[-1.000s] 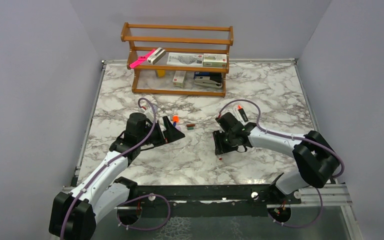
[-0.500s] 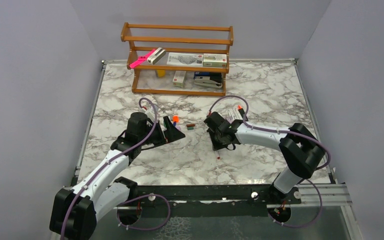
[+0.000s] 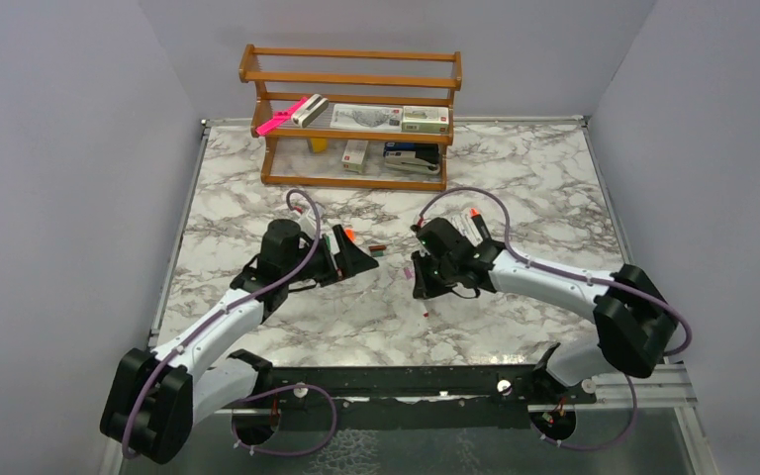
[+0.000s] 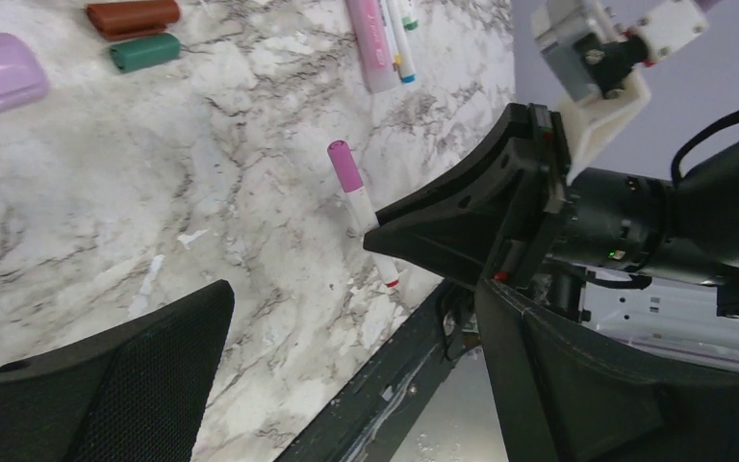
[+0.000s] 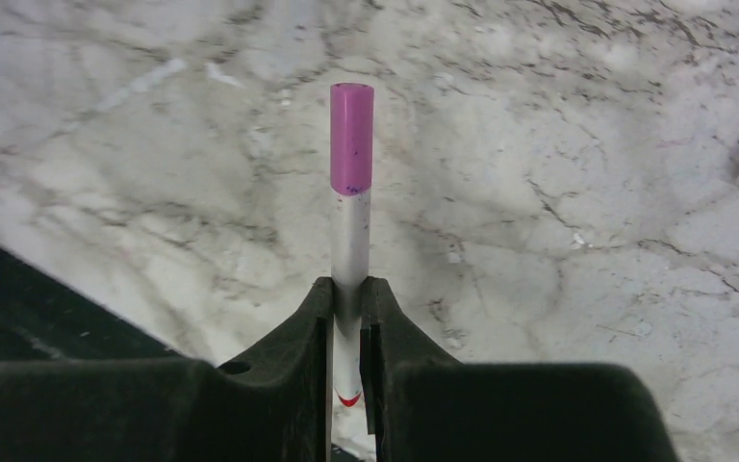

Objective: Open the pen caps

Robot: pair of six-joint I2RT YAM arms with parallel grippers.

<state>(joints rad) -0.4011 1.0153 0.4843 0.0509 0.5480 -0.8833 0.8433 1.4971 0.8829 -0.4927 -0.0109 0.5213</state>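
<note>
Left wrist, gripped marker (image 4: 359,206), green cap (image 4: 144,53) beyond

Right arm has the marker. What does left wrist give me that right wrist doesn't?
Left wrist only: a dark red cap and a green cap lying on the marble table, more markers beyond, and the right gripper seen from outside. Right wrist only: the held marker, its white barrel pinched between that gripper's fingers, close up. Both: its pink cap, fitted on.
</note>
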